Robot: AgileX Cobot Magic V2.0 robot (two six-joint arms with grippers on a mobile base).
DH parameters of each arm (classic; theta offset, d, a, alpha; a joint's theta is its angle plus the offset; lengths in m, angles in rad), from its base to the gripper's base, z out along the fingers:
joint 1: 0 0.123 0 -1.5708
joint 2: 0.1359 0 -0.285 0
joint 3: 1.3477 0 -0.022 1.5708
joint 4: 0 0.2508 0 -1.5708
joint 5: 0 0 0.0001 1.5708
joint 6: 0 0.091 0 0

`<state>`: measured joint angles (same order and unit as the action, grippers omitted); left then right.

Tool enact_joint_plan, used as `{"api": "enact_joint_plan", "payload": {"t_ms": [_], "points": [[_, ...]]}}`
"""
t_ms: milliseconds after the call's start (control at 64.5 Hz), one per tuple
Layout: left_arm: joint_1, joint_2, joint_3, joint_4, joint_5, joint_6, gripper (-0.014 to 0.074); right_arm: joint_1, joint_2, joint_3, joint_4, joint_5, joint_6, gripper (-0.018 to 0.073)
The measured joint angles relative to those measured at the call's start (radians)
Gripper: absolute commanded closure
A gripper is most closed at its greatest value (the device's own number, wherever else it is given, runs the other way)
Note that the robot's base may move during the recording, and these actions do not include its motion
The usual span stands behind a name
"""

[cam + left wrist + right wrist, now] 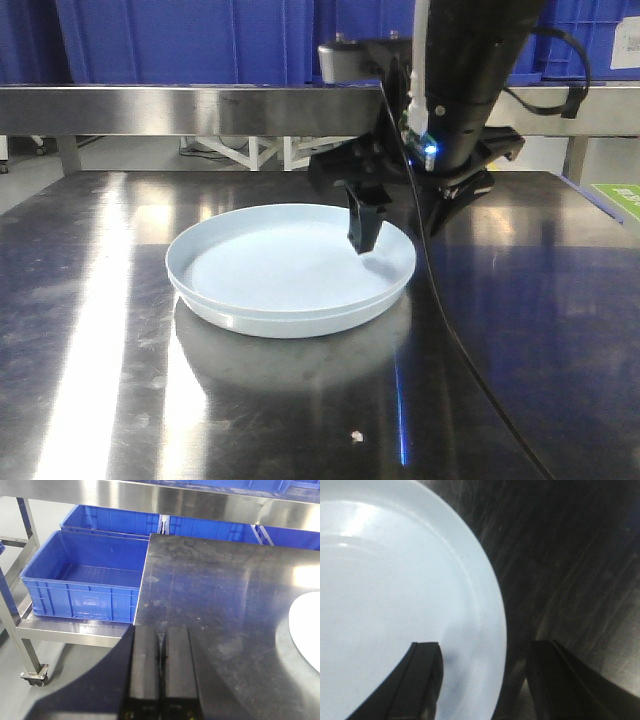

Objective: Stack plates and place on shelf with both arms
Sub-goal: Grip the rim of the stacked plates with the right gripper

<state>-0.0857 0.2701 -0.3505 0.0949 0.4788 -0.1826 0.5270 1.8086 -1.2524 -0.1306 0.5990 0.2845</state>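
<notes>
The plates [280,270] seem already stacked on the desk [520,330]. The right hand [484,677] is spread astride their rim, the left hand [160,665] pressed together; placing on the shelf [150,108] is not yet done.

Showed a glossy black, rounded right arm [480,70], with a small blue light [430,152] glowing at its wrist and a thin black cable [449,330] trailing down. Ended in a black two-fingered right pincer [400,232]. Carried flat, square-edged black fingers [145,670] on the left pincer [161,672].
</notes>
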Motion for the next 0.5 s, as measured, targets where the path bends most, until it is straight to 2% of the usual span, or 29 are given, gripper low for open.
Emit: {"api": "enact_joint_plan", "payload": {"t_ms": [279,388,496], "points": [[0.000,0.000,0.000,0.000,0.000,0.000,0.0507,0.000,0.022,-0.002,0.000,0.000,0.000,0.0098],[0.000,0.000,0.000,0.000,0.000,0.000,0.0507,0.000,0.023,-0.004,0.000,0.000,0.000,0.0231],[0.000,0.000,0.000,0.000,0.000,0.000,0.0507,0.000,0.023,-0.004,-0.002,0.000,0.000,0.0471]]}}
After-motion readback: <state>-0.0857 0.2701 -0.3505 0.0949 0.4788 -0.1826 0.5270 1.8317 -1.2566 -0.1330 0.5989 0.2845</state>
